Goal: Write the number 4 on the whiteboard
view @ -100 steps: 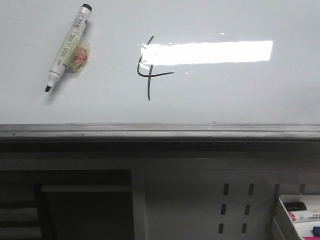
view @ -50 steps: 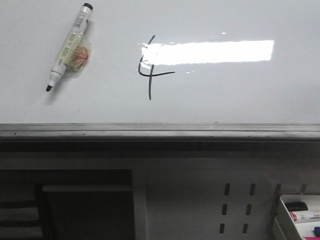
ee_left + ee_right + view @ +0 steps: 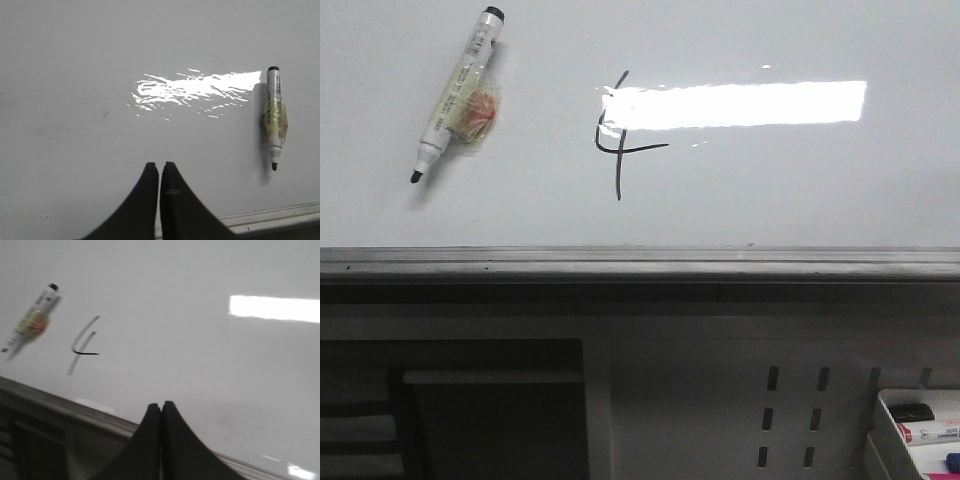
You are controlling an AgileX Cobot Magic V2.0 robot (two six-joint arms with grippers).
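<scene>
Number 4 (image 3: 618,140) sits drawn near the centre of the whiteboard (image 3: 770,200), partly under glare. Marker (image 3: 455,95) lies uncapped on the board, well to its left. Left gripper (image 3: 159,172) and right gripper (image 3: 161,412) both pressed together, empty. Risks: exposed tip drying out; a low arm sweep smearing fresh ink.
</scene>
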